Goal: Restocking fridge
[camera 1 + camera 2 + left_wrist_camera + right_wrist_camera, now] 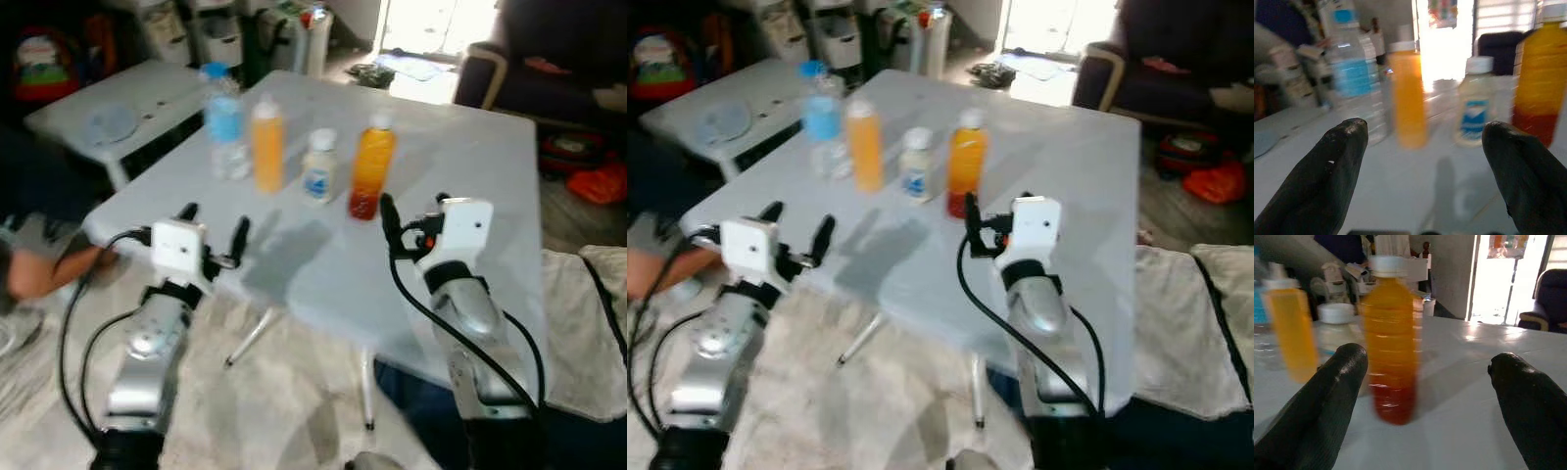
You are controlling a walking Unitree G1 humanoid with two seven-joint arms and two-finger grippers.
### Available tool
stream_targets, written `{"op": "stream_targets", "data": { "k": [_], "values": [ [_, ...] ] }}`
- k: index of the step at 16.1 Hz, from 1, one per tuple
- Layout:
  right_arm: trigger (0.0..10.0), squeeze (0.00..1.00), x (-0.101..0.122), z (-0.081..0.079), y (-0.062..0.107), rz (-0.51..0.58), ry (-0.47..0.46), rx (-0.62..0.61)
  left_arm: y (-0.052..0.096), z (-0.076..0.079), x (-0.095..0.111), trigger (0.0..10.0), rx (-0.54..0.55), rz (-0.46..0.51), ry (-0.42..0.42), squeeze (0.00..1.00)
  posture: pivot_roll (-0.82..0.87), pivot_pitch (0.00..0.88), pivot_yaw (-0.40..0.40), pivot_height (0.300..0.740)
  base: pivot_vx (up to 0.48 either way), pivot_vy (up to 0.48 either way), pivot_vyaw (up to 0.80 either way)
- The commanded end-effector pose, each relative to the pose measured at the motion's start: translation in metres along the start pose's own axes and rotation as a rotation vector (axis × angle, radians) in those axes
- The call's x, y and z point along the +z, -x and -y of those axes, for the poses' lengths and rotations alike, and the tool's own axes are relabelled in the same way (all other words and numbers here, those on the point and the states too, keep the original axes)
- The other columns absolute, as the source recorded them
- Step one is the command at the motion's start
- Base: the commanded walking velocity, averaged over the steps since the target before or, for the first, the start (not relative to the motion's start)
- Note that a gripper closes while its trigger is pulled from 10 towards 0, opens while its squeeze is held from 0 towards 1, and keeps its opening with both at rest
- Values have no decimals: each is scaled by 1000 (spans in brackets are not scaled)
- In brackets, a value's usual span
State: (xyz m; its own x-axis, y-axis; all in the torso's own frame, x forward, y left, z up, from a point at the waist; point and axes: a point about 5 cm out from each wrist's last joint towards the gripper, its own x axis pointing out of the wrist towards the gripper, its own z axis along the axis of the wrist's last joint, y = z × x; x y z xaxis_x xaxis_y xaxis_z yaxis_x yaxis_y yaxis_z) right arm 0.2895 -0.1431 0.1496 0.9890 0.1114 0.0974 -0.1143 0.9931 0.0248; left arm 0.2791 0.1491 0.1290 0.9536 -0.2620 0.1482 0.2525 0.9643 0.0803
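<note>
A white desk (470, 176) spans the middle of the head view, and four bottles stand in a row across its upper centre: a water bottle (225, 122) with a blue cap and label at the left, a yellow juice bottle (266, 145) just beside it, a short white bottle (319, 166) with a blue label next, and an orange juice bottle (371, 164), red toward its base, at the right end. All four stand upright and none is held. The left pincer (214, 227) sits in the lower left of the frame at the desk's near edge, its two black fingers spread apart and holding nothing; its wrist view looks across the desk top at all four bottles, with the yellow one and the short white one between the fingertips (1342, 147). The right pincer (411, 211) is at centre right, over the desk just in front of the orange juice bottle, released and apart from it; in its wrist view the orange bottle (1388, 340) stands near the one fingertip (1339, 377), not touching. A second white desk (118, 108) stands in the upper left, a dark sofa (549, 59) in the upper right, and a person's bare leg shows at the left edge.
</note>
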Motion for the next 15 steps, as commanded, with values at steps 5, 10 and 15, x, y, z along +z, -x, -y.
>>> {"op": "stream_targets", "data": {
  "k": [5,10,15],
  "values": [
    [10000,0,1,-5,2,23,45,20,1,-2,1,10000,3,0,-15,0,0,0,1,740,0,0,0],
    [10000,0,-2,-2,4,18,49,1,0,-2,2,10000,3,-1,-19,0,-2,0,4,740,0,0,0],
    [10000,0,10,-1,-1,60,66,-4,-7,-2,23,10000,20,58,-43,0,1,74,13,740,0,0,0]
  ]
}}
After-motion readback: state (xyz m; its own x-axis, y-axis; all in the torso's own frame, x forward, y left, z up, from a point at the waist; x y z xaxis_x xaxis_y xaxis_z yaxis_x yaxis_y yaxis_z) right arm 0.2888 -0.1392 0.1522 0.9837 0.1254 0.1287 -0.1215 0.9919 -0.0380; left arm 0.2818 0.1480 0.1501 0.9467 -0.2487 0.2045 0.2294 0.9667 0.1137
